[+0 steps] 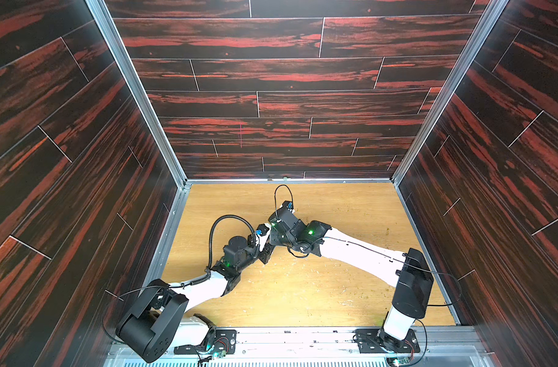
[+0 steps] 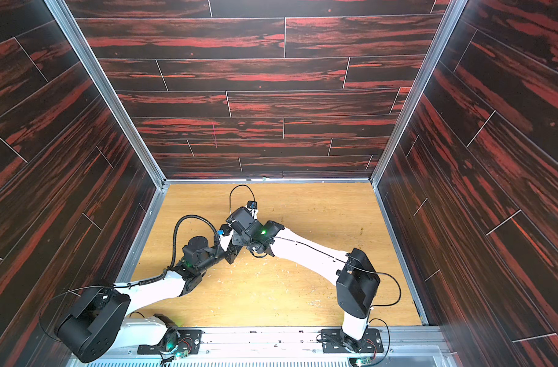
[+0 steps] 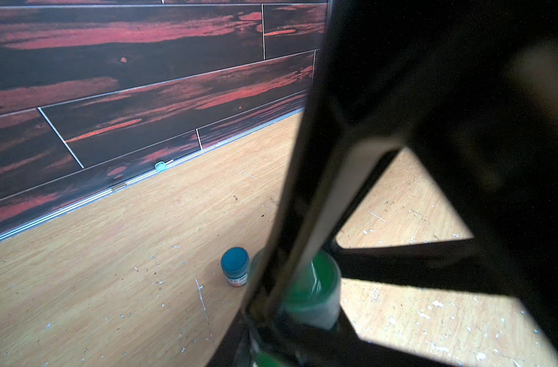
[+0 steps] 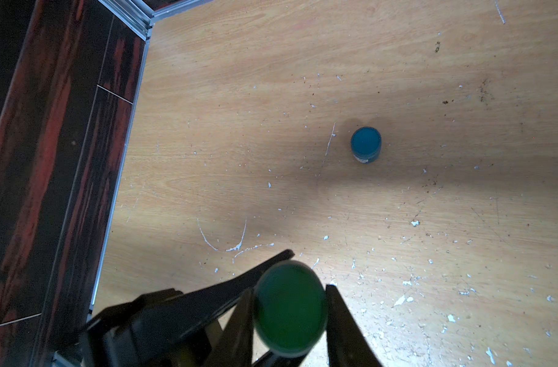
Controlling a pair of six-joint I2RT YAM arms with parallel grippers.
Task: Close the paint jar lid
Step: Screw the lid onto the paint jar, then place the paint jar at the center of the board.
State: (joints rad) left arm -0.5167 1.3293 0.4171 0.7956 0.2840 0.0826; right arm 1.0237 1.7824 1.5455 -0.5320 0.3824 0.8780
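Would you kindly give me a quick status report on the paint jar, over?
Left gripper shut on translucent green paint jar. Right gripper shut on its round green lid, atop the jar. Small blue-lidded jar stands nearby, apart; nothing blocking.

The paint jar [image 3: 315,298] is small and round, and green paint shows through its clear wall. It is held roughly upright over the middle of the tabletop [image 4: 303,79], with the left tool [image 1: 265,254] closed on its lower part. Its lid [image 4: 290,308], a flat green disc, sits face up on the jar's mouth, pinched at 2 opposite edges by the right tool [image 4: 289,287]. Blur hides whether the lid is fully seated.
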